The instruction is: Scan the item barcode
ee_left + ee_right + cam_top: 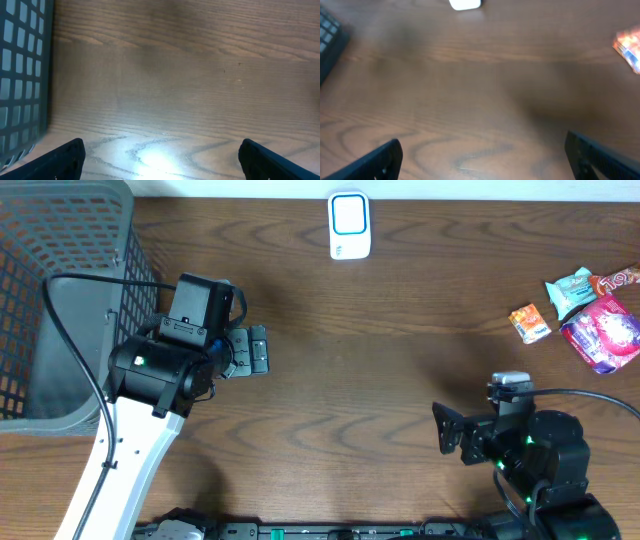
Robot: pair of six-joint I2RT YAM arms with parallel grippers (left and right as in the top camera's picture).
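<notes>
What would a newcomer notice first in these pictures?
The bright snack packets bunched at the right edge stand out against the dark wooden table, with a white scanner alone at the far middle edge. A big grey mesh basket fills the left corner. The left claw and right claw are open and empty.

The dark brown counter (400,360) shows wavy wood grain, the grey plastic basket (60,300) a square grid and the white rectangular scanner (350,226) a blue ring, alongside an orange foil packet (530,323), a teal foil packet (570,292) and a pink foil packet (603,333).
</notes>
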